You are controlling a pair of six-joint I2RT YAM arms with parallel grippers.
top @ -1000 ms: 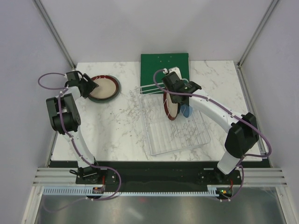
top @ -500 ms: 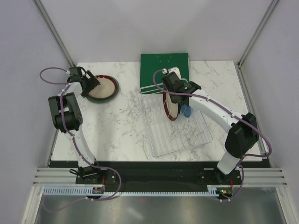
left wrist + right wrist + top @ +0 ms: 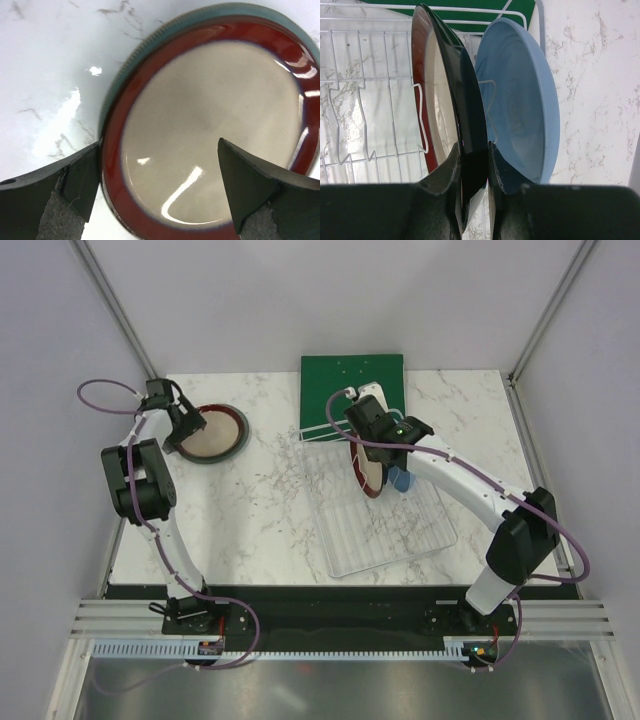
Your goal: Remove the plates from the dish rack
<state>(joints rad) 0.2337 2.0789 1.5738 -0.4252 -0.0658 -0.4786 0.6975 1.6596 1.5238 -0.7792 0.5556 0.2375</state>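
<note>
A red-brown plate with a cream centre (image 3: pixel 215 432) lies flat on the grey-green plate (image 3: pixel 238 445) at the table's back left. My left gripper (image 3: pixel 188 424) hovers open over their left edge; in the left wrist view (image 3: pixel 159 167) its fingers straddle the red rim (image 3: pixel 112 170) without touching it, and the grey-green rim (image 3: pixel 150 45) shows beneath. The white wire dish rack (image 3: pixel 390 525) holds a second red-brown plate (image 3: pixel 366 472) and the light blue plate (image 3: pixel 400 479), both on edge. My right gripper (image 3: pixel 362 450) is shut on the red-brown plate's rim (image 3: pixel 445 90), with the blue plate (image 3: pixel 520 100) right beside it.
A dark green board (image 3: pixel 352 380) lies behind the rack, its edge visible past the rack's raised rail (image 3: pixel 470 7). Rack wires (image 3: pixel 370 100) stand left of the gripped plate. Bare marble (image 3: pixel 250 510) lies between the stacked plates and the rack.
My left gripper has drawn a little left over the stacked plates. My right arm's elbow has swung right, and the rack's near end has shifted slightly with it.
</note>
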